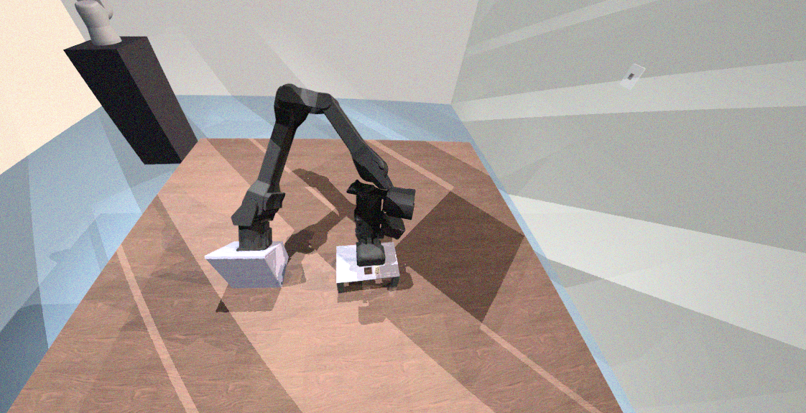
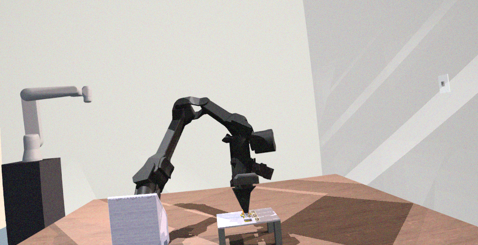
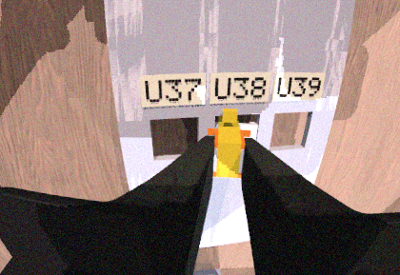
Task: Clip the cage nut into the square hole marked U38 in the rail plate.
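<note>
Was black to dark grey all over, with long angular links (image 1: pixel 276 153) (image 2: pixel 168 139), a rounded elbow (image 1: pixel 289 100) (image 2: pixel 182 106), a stubby cylinder (image 1: pixel 400 202) (image 2: pixel 263 140) and tapered fingers (image 2: pixel 243 196).

wrist view, rail plate (image 3: pixel 167 60) labels: U37 (image 3: pixel 173 90) | U38 (image 3: pixel 240 88) | U39 (image 3: pixel 299 87) | exterior view: same plate (image 2: pixel 227 221), lettering probably too small to read

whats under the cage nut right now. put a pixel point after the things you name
Below the cage nut (image 2: pixel 243 213) (image 3: pixel 229 150) is the rail plate (image 2: pixel 230 219) (image 3: pixel 138 152), at the square hole marked U38 (image 3: pixel 251 118). A dark strip of that hole shows past the nut; the rest is covered, so whether the wings have hooked can't be seen.
</note>
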Controlling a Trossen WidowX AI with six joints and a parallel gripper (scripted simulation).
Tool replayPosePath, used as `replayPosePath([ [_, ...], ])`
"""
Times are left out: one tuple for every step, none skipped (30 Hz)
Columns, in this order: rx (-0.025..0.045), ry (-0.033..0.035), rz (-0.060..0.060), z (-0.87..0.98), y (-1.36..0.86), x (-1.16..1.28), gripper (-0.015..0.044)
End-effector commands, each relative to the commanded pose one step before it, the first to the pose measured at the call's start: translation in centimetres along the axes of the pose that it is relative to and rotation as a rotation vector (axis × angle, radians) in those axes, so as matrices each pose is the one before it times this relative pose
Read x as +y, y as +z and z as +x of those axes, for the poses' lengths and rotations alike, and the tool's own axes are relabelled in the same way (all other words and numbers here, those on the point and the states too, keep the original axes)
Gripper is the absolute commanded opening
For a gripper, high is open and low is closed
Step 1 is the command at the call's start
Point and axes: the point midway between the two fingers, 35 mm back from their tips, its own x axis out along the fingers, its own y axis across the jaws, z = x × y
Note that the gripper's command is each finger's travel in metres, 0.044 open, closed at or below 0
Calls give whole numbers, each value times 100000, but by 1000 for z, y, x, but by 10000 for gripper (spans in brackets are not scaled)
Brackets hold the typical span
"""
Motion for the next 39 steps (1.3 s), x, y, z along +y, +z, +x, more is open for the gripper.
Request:
replayPosePath([
  [-602, 560, -243, -173, 186, -109, 32],
  [1, 159, -3, 3, 0, -8, 32],
  [0, 219, -4, 3, 0, -10, 32],
  [-1, 239, -4, 4, 0, -11, 32],
  [-2, 268, -4, 4, 0, -13, 32],
  [-3, 305, -4, 4, 0, -14, 32],
  [2, 49, -1, 2, 0, -2, 32],
  [1, 59, -1, 1, 0, -3, 32],
  [2, 106, -2, 1, 0, -5, 32],
  [2, 156, -2, 2, 0, -8, 32],
  [2, 213, -3, 3, 0, -10, 32],
  [1, 237, -3, 3, 0, -12, 32],
  [4, 271, -4, 5, 0, -14, 32],
  [3, 309, -4, 5, 0, -16, 32],
  [2, 338, -4, 6, 0, -17, 32],
  [2, 58, -1, 1, 0, -3, 32],
  [4, 118, -2, 1, 0, -5, 32],
  [5, 166, -3, 2, 0, -7, 32],
  [6, 216, -4, 3, 0, -9, 32],
  [6, 269, -5, 3, -1, -12, 32],
  [6, 324, -5, 3, -1, -14, 32],
  [5, 362, -5, 4, -1, -16, 32],
  [3, 373, -5, 4, 0, -16, 32],
  [1, 374, -5, 3, 0, -16, 32],
  [-2, 374, -4, 3, 0, -16, 32],
  [-4, 374, -4, 3, 0, -17, 32],
  [-6, 374, -4, 3, 0, -17, 32],
  [-8, 374, -3, 2, 0, -17, 32],
  [-1, 44, -1, 1, 0, -2, 32],
  [-2, -50, 0, 1, 0, 2, 32],
  [-1, -66, 0, 2, 0, 3, 32],
  [-5, 49, -2, 3, 1, -2, 32],
  [1, 53, -1, 1, 0, -2, 32],
  [2, 108, -3, 2, 0, -5, 32],
  [3, 167, -4, 3, 0, -7, 32],
  [3, 209, -5, 4, 0, -9, 32],
  [3, 253, -6, 4, 0, -11, 32],
  [2, 298, -6, 5, 0, -13, 32],
  [1, 332, -7, 5, 0, -14, 32],
])
